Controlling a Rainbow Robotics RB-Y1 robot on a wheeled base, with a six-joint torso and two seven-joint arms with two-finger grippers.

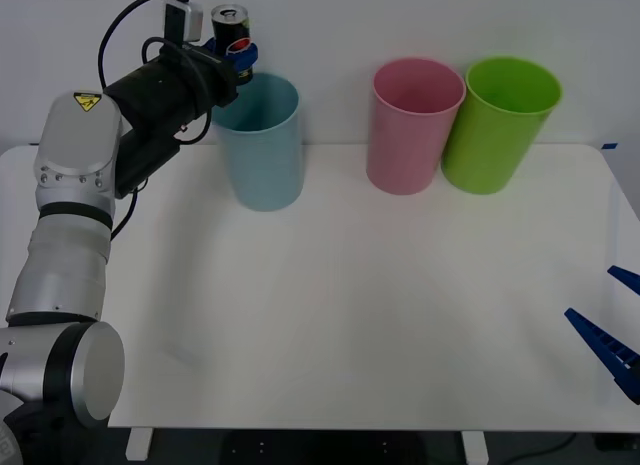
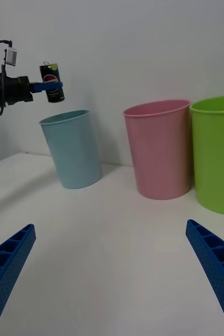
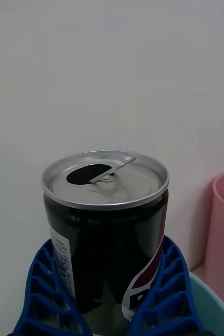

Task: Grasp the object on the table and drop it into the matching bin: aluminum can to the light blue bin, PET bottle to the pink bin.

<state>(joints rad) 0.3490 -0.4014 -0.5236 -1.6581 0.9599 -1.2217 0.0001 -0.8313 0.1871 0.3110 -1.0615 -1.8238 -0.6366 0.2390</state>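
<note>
A bare robotics lab or test room. A wide white worktop [image 1: 330,325] with rounded corners stands against a plain white wall [image 1: 400,25]. Three plastic bins stand in a row at the worktop's far edge: a light blue bin [image 1: 260,145], a pink bin [image 1: 412,125] and a lime green bin [image 1: 498,125]. A silver and black robot arm [image 1: 75,215] bearing a yellow warning sticker [image 1: 86,102] reaches over the worktop.
</note>
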